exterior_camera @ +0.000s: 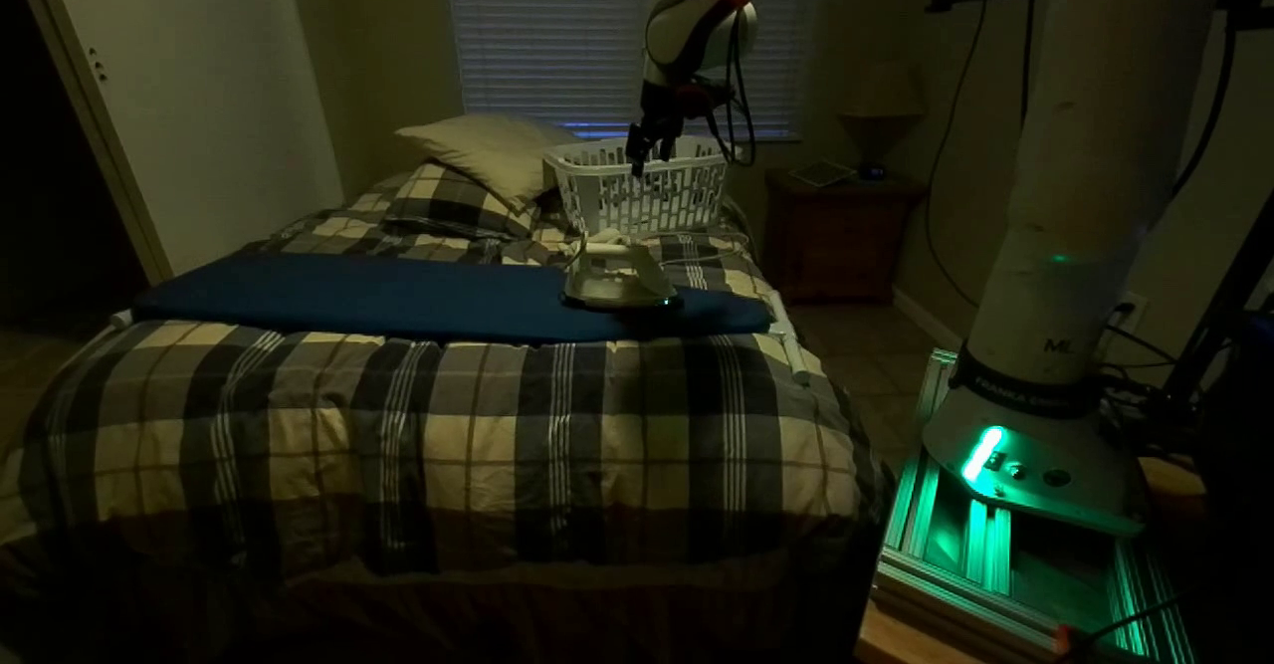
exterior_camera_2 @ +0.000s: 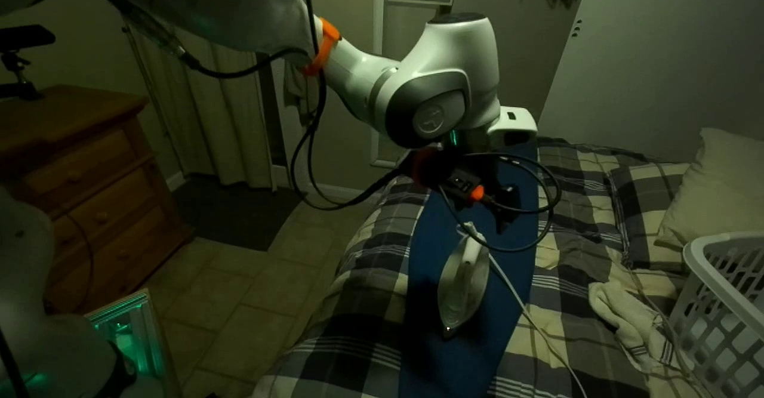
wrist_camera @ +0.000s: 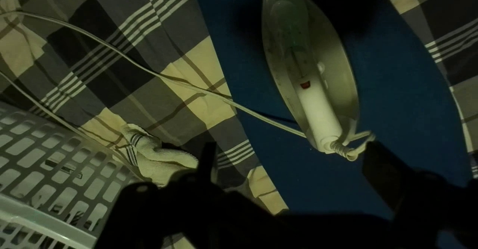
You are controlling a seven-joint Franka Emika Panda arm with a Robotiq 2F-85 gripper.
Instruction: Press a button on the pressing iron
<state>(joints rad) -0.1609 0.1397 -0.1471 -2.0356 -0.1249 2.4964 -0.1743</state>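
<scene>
The pressing iron is small and pale grey-silver with a white looped handle. It sits flat on the blue ironing board (exterior_camera: 348, 291). The iron shows in both exterior views (exterior_camera: 617, 286) (exterior_camera_2: 459, 287) and in the wrist view (wrist_camera: 340, 77). In the wrist view a small red button (wrist_camera: 305, 85) is at the front end of its handle (wrist_camera: 319, 111). My gripper (wrist_camera: 289, 150) is open and empty, its dark fingers wide apart. In both exterior views the gripper (exterior_camera: 652, 159) (exterior_camera_2: 506, 214) hangs above the board, higher than the iron and near its cord end, not touching it.
A white lattice laundry basket (exterior_camera: 647, 196) stands on the bed beyond the board. The iron's pale cord (wrist_camera: 201, 89) runs across the plaid bedding towards the basket. A white striped cloth (wrist_camera: 160, 163) lies beside the basket. A pillow (exterior_camera: 498, 146) is at the bed's head.
</scene>
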